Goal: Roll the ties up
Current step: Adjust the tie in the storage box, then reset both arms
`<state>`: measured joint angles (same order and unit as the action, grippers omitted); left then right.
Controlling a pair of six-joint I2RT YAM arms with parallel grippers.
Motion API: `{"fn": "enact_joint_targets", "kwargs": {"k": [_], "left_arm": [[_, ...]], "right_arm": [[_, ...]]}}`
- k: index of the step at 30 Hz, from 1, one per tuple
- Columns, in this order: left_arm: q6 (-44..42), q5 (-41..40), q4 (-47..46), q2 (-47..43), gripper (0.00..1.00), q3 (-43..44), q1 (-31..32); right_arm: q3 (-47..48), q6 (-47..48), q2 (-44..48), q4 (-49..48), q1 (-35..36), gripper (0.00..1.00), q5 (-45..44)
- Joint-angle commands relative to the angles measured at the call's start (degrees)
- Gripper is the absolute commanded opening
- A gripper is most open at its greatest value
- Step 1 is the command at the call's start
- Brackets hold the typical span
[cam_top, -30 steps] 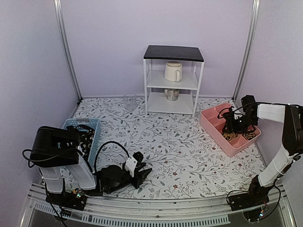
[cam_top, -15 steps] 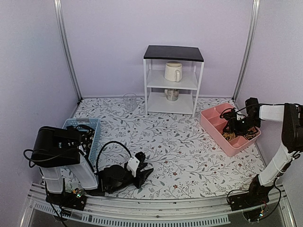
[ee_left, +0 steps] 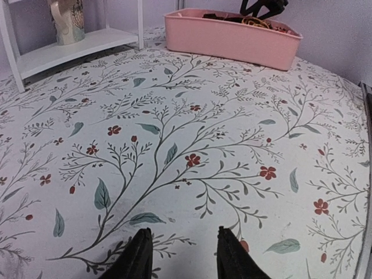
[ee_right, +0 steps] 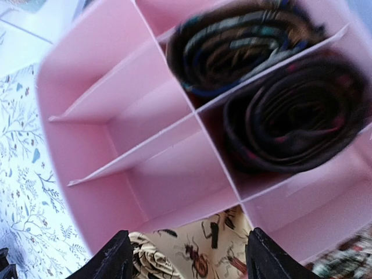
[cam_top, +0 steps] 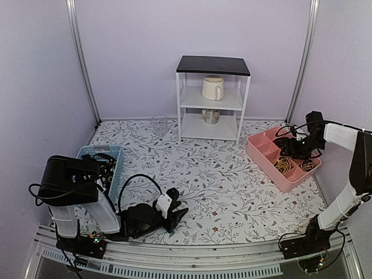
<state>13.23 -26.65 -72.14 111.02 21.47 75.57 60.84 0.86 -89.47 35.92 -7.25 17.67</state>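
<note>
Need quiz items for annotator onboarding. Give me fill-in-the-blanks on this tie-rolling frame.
1. The right gripper hangs open over the ___ tray.
2. In the right wrist view, ___ dark rolled ties sit in neighbouring compartments.
3. The cream mug stands on the rack's ___ shelf.
4. Loose dark ties lie in the ___ basket.

Missing words: pink; two; middle; blue.
</note>
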Motion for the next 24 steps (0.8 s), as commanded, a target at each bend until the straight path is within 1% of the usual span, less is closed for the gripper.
{"fn": "enact_joint_targets", "kwargs": {"k": [1, 6, 10, 14, 18, 20, 21, 22, 24], "left_arm": [[-0.9, -0.7, -0.5, -0.5, 0.38, -0.2, 1.2], [-1.0, -0.5, -0.8, 0.0, 0.38, 0.1, 1.5], [-1.3, -0.1, -0.7, 0.1, 0.38, 0.6, 1.6], [-1.4, 0.3, -0.2, 0.3, 0.38, 1.1, 1.8], [-1.4, 0.2, -0.1, 0.4, 0.38, 1.2, 1.9], [-1.4, 0.1, -0.1, 0.5, 0.38, 1.3, 1.9], [-1.3, 0.1, -0.1, 0.5, 0.38, 1.2, 1.9], [-1.4, 0.1, 0.0, 0.5, 0.38, 1.3, 1.9], [-1.4, 0.0, 0.0, 0.6, 0.38, 1.3, 1.9]], "right_arm": [[2.4, 0.0, 4.2, 3.7, -0.3, 0.68, -3.9], [1.9, 3.4, 5.2, 6.5, -0.2, 0.63, -8.4], [0.2, 6.0, 4.9, 7.8, 1.9, 0.59, -10.6], [-1.4, 6.9, 4.6, 6.9, 3.6, 0.6, -13.2], [-2.4, 7.3, 3.5, 6.1, 4.5, 0.61, -13.5], [-2.4, 7.2, 3.2, 5.6, 4.8, 0.6, -15.6], [-2.3, 7.0, 3.2, 5.4, 4.8, 0.59, -16.8], [-2.3, 7.0, 3.2, 4.9, 4.8, 0.55, -17.6], [-2.5, 7.0, 3.3, 3.8, 4.8, 0.42, -18.0]]}}
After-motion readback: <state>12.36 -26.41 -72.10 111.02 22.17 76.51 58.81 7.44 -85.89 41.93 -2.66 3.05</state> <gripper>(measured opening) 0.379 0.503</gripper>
